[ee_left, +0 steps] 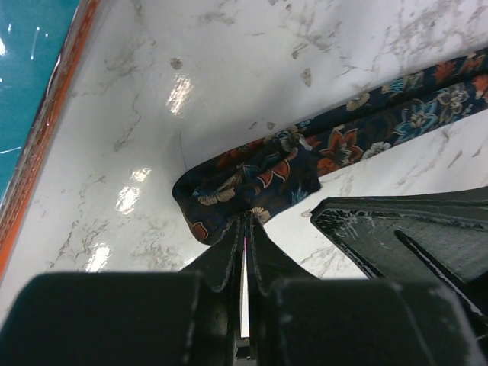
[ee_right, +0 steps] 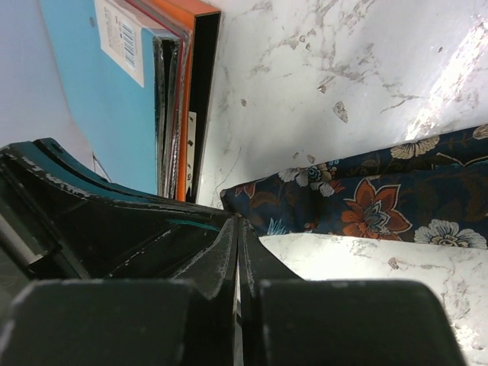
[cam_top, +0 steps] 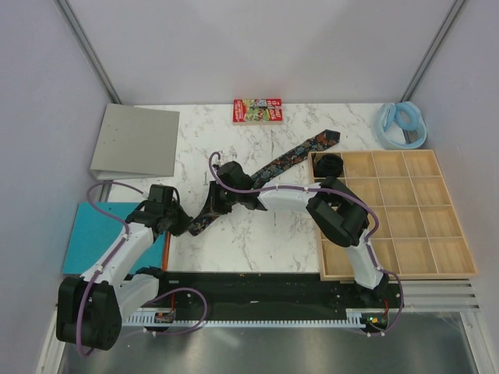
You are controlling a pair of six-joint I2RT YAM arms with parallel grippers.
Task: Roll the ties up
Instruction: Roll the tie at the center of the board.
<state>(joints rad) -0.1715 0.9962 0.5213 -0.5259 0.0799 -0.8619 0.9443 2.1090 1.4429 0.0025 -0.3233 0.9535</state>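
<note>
A dark floral tie (cam_top: 292,158) lies diagonally on the marble table, from near the tray down to the left. Its lower end is folded into a small bunch (ee_left: 255,179). My left gripper (cam_top: 185,226) (ee_left: 245,219) is shut on that bunch. My right gripper (cam_top: 215,204) (ee_right: 239,221) is right beside it, shut with its tips on the tie's edge (ee_right: 358,202). The right gripper's body shows in the left wrist view (ee_left: 412,236). A rolled dark tie (cam_top: 329,164) sits in the tray's top-left compartment.
A wooden compartment tray (cam_top: 425,222) stands at the right. A grey binder (cam_top: 137,141) lies at the back left and a blue book (cam_top: 101,234) (ee_right: 107,114) with an orange edge beside my left arm. A red box (cam_top: 256,110) and a pale blue ring (cam_top: 401,123) lie at the back.
</note>
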